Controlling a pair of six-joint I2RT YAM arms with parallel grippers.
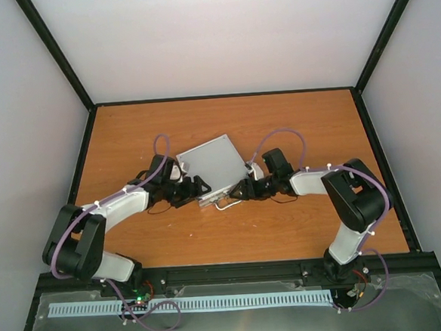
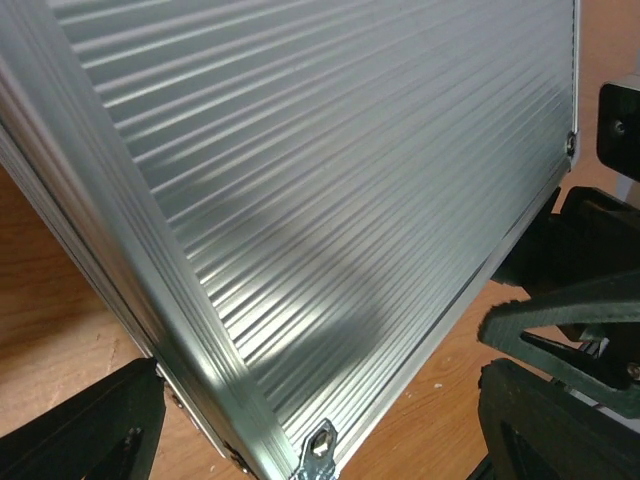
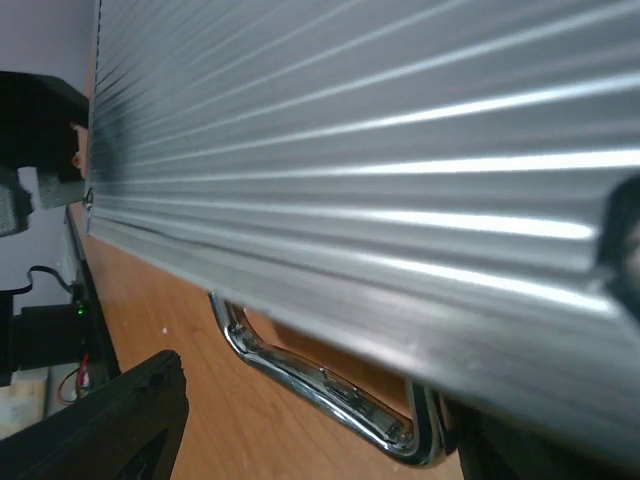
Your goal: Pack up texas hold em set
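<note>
The texas hold em set shows as a flat silver ribbed case, lid down, lying askew on the table's middle. Its chrome handle sticks out of the near edge. My left gripper stands at the case's near left corner. In the left wrist view the case fills the frame and its riveted corner sits between the spread jaws of the left gripper, which is open. My right gripper is at the near right corner. The right wrist view has the handle and case edge between its open jaws.
The wooden table is bounded by a black frame and pale walls. A white slotted cable duct runs along the near edge, behind the arm bases. The two grippers face each other closely across the case's front edge.
</note>
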